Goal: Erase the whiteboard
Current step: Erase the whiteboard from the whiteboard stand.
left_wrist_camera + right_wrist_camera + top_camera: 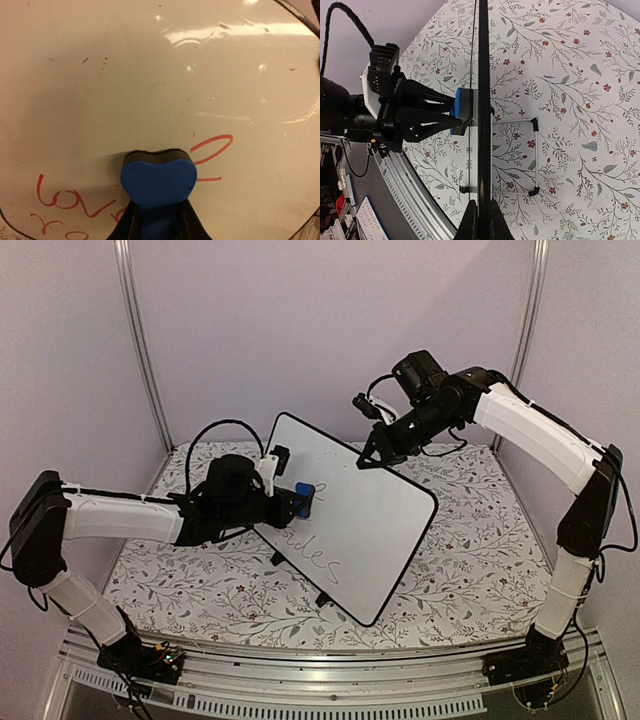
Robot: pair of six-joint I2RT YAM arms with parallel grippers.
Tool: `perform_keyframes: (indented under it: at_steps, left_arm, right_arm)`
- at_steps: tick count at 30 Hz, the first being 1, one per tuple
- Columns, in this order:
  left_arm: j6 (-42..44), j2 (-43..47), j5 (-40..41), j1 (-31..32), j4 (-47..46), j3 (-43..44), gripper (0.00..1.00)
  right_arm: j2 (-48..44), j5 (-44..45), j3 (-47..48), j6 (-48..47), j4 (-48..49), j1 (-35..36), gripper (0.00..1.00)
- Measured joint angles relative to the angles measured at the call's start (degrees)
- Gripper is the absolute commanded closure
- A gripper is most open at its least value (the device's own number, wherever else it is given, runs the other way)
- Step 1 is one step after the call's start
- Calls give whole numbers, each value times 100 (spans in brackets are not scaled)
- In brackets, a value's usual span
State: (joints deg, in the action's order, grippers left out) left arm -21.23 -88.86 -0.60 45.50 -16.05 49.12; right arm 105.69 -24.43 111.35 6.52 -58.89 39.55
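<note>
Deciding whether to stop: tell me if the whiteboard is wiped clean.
No, red handwriting shows on the whiteboard beside and below the blue eraser.

Blue eraser [158, 182] is being gripped between the dark fingers [128, 225] of the left gripper [159, 221] and is being pressed against the whiteboard [150, 75]. Red writing [75, 200] is being seen at lower left and just right of the eraser.

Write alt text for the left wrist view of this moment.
A blue eraser, held in the fingers of the left gripper, sits against the whiteboard. Red handwriting shows at lower left and just right of the eraser; the board above is mostly blank with small specks.
</note>
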Motion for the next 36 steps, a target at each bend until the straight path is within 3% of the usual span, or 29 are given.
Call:
perform_keyframes:
  at_steps: [13,25,36]
  left_arm:
    - [-35,20,7,15,-35,-85,100]
    - [173,-72,13,17,476,542,100]
    - [9,-2,13,42,22,15,100]
  right_arm:
    - [0,0,0,-2,0,0,100]
    - [0,26,0,9,-11,0,100]
    - [0,15,0,7,-4,0,100]
